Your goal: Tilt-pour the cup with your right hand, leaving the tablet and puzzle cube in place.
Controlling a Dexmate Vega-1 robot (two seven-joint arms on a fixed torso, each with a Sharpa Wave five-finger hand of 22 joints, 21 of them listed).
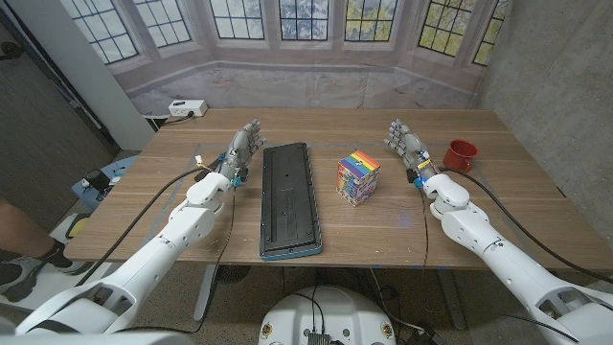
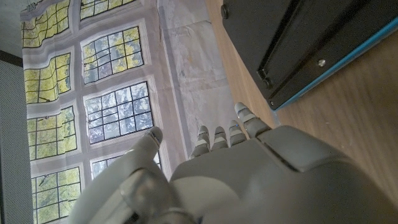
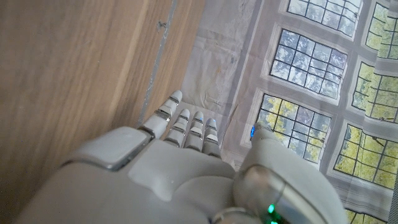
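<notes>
tablet [image 1: 290, 199] flat; red cup [image 1: 460, 153] upright

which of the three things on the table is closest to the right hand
The red cup, standing just outboard of the right hand. The rainbow puzzle cube sits a bit farther off on the hand's other side, and the black tablet lies farther still.

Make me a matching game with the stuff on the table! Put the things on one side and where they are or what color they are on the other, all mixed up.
Things:
1. cup
2. puzzle cube
3. tablet
4. left hand

Descriptions:
A. long, black, with a blue edge
B. rainbow stripes, in the middle of the table
C. red, just right of the right hand
D. open, holding nothing, beside the tablet

Right pairs: 1-C, 2-B, 3-A, 4-D
</notes>
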